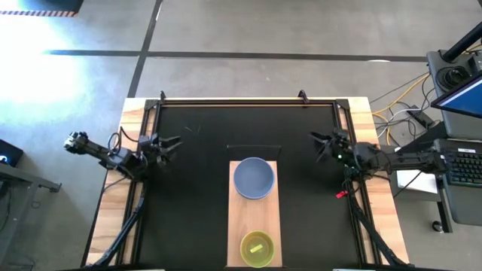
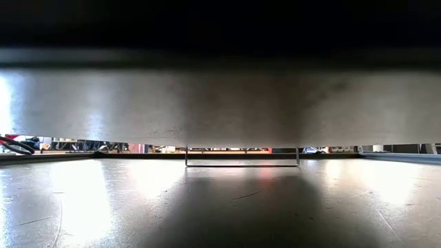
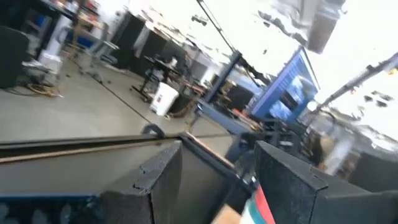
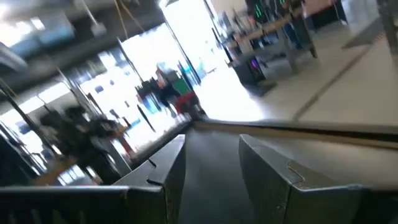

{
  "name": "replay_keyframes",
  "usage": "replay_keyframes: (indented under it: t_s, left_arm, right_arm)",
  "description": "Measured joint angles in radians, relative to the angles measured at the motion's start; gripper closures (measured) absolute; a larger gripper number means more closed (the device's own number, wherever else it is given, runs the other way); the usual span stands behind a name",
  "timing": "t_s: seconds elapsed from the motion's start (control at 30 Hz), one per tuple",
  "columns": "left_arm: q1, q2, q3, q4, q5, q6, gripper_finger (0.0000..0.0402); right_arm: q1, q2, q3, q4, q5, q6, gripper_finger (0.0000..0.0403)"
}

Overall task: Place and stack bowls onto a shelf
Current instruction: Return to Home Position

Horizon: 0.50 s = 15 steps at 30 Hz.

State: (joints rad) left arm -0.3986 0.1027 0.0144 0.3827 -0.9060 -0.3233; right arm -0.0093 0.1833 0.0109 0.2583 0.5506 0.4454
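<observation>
The left claw point(image 1: 170, 144) hangs over the left margin of the black bench point(image 1: 196, 196), its fingers spread wide with nothing between them. The right claw point(image 1: 322, 143) mirrors it over the right margin, also wide and empty. Both point inward toward the middle of the bench. Between them, and lying a little toward the near edge, is the pale wooden shelf point(image 1: 254, 214). Its long axis runs from the middle of the bench toward the near edge, crosswise to the line joining the two claws. A grey-blue bowl point(image 1: 254, 178) sits on the shelf's far end, and a smaller yellow-green bowl point(image 1: 257, 248) sits on its near end, well apart from it. I cannot tell from above how many bowls lie nested under either one. The grey-blue bowl is nearer to both claws, the right one a shade closer if either is. Bare black bench lies between each claw and the shelf, so neither arm is near the bowls. To my eye the stacking looks finished, and folding the arms back toward their own sides should threaten nothing. The only nearby edges are the bench's side rails, just outboard of each claw.
</observation>
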Motion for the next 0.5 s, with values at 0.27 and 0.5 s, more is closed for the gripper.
replay_keyframes:
  t_s: [0.27, 0.5]
  left_arm:
    - [0.185, -0.072, -0.004, -0.046, -0.001, 0.000, 0.0218]
    - [0.335, -0.103, -0.004, -0.049, 0.000, 0.000, 0.0218]
  right_arm:
    - [-0.019, -0.122, 0.000, 0.001, 0.000, 0.000, 0.0261]
    - [-0.102, -0.182, 0.000, 0.005, 0.000, 0.000, 0.0268]
